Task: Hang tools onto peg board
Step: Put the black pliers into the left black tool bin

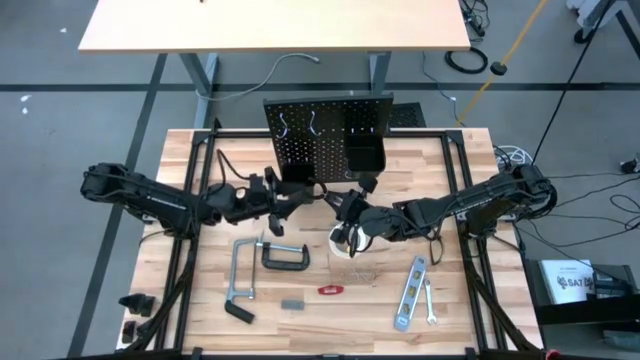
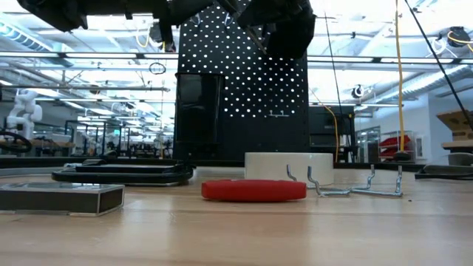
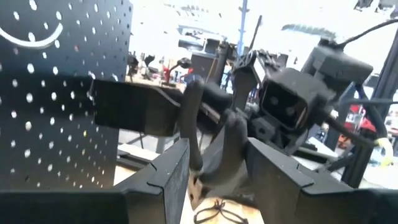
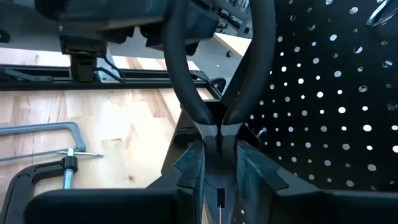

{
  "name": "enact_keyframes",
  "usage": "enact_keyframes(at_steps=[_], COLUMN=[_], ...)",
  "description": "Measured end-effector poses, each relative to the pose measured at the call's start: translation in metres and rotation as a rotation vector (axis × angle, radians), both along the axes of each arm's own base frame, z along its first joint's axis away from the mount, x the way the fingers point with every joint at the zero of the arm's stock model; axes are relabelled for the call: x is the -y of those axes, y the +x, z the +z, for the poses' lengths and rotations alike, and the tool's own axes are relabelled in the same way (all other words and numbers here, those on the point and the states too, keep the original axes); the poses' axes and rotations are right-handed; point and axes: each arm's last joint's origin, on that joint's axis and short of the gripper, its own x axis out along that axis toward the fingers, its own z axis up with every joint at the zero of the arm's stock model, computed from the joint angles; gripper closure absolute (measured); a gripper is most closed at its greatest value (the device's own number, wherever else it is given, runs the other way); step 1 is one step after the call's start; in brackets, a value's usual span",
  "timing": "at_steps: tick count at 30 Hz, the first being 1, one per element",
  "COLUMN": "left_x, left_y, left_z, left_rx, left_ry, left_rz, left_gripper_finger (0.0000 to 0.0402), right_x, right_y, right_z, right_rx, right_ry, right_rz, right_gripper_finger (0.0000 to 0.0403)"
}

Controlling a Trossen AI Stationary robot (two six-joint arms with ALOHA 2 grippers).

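My right gripper holds the black pliers (image 4: 217,81) before the peg board (image 1: 325,135): it pinches the nose, steadying them for hanging, with the left gripper still part open around the handles.

One clamp, one hacksaw, one level (image 1: 409,293)

This is a robotics lab. Behind the peg board (image 2: 244,81) stand long ceiling lights and other workstations. Another wooden bench (image 1: 270,25) stands beyond it.

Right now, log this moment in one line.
left tool: part open around handles of black pliers | right tool: shut on their head | place: before black perforated peg board
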Motion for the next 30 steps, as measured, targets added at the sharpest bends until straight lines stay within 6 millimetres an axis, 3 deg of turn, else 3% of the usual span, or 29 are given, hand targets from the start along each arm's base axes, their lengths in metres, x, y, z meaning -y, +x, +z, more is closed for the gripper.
enact_keyframes(at_steps=[9, 18, 30], left_x=[0.001, 0.001, 0.001], left_y=[0.018, 0.019, 0.019], left_z=[-0.002, -0.003, -0.003], left_rx=[-0.071, -0.067, -0.070], left_ry=[-0.001, -0.003, 0.007], left_rz=[0.038, 0.040, 0.027], left_gripper_finger=[0.0240, 0.0243, 0.0363], right_x=[0.002, 0.002, 0.002], right_y=[0.000, 0.000, 0.000], right_z=[0.000, 0.000, 0.000], right_rx=[0.005, 0.003, 0.000], right_ry=[0.006, 0.002, 0.000], right_rz=[-0.008, -0.012, -0.015], right_gripper_finger=[0.0343, 0.0343, 0.0343])
